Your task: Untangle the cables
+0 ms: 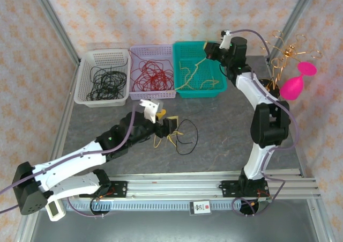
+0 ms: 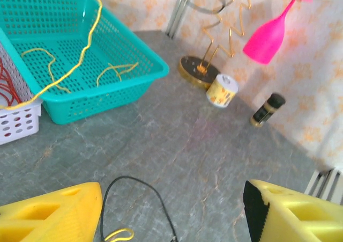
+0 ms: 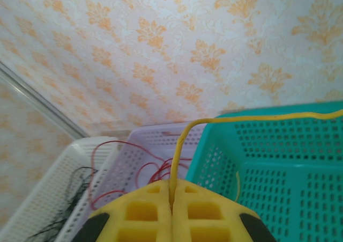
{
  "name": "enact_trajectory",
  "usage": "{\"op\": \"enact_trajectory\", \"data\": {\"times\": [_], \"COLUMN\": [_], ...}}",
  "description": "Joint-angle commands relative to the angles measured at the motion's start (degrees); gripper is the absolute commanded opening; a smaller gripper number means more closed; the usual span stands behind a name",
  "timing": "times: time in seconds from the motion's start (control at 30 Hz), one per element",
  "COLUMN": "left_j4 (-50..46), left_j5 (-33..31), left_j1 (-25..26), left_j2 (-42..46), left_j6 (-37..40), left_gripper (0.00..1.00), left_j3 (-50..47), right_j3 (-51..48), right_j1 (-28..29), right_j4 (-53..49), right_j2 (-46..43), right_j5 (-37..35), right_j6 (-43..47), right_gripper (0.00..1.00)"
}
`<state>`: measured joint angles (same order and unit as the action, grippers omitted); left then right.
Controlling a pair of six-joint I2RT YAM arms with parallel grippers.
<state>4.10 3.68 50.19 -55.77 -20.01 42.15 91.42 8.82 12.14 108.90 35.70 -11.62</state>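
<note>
black-and-white arms point(image 1: 72, 161), purple hoses point(image 1: 251, 31), yellow claw fingers point(image 2: 53, 215).

This is a robotics lab cell, a staged test booth and not a home. Patterned wallpaper panels point(image 1: 161, 11) stand in bare aluminium posts point(image 1: 53, 22) around a grey stone-look worktop point(image 1: 220, 145). Two robot arms point(image 1: 80, 156) are bolted to a metal rail point(image 1: 177, 185) at its near edge. Three plastic baskets point(image 1: 153, 95) hold cables point(image 1: 151, 77) sorted by colour. A pink plastic glass point(image 1: 295, 86), a gold wire stand point(image 1: 289, 51), a small can point(image 2: 222, 89) and a little bottle point(image 2: 266, 109) stand about as props.
</note>
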Motion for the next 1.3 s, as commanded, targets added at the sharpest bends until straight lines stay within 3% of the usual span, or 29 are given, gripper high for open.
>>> {"op": "enact_trajectory", "data": {"times": [0.0, 0.33, 0.5, 0.67, 0.8, 0.93, 1.03, 1.13, 1.27], "left_j4": [-2.57, -2.48, -1.91, -2.17, -3.56, -4.05, -6.55, -5.3, 0.11], "left_j5": [-1.68, -2.63, -1.43, -1.51, 1.47, 12.76, 20.54, 27.82, 37.3], "left_j1": [-0.27, -0.54, -0.62, -0.71, -5.7, -14.6, -17.73, -18.61, -19.3], "left_j2": [2.01, 1.9, -0.01, -0.76, -0.91, -2.95, -7.96, -13.12, -18.19], "left_j6": [-2.32, -3.81, -3.98, -3.64, -6.24, -3.54, 1.57, 6.47, 10.42], "left_gripper": [0.72, 0.72, 0.72, 0.72, 0.71, 0.71, 0.72, 0.72, 0.76], "left_j3": [-0.98, -1.81, -1.82, -1.81, 0.3, 7.29, 15.76, 20.58, 23.11], "right_j3": [5.98, 23.34, 28.21, 38.92, 37.77, 32.29, 31.02, 26.81, 21.5], "right_j1": [0.66, 1.63, 1.43, -0.21, -0.29, -1.12, -1.17, -0.76, 1.02], "right_j4": [1.83, -8.17, -13.1, -23.51, -22.71, -19.59, -22.98, -23.87, -22.86], "right_j2": [3.97, 17.96, 21.71, 22.62, 16.93, 10.62, 7.07, 1.91, -4.59], "right_j5": [-5.68, -13.46, -18.73, -12.96, 0.55, 20.86, 32.84, 41.78, 47.57], "right_j6": [8.12, 13.03, 8.17, 0.16, 4.03, 6.8, 9.28, 10.96, 11.19], "right_gripper": [0.03, 0.03, 0.0, 0.0, 0.0, 0.0, 0.0, 0.0, 0.0]}}
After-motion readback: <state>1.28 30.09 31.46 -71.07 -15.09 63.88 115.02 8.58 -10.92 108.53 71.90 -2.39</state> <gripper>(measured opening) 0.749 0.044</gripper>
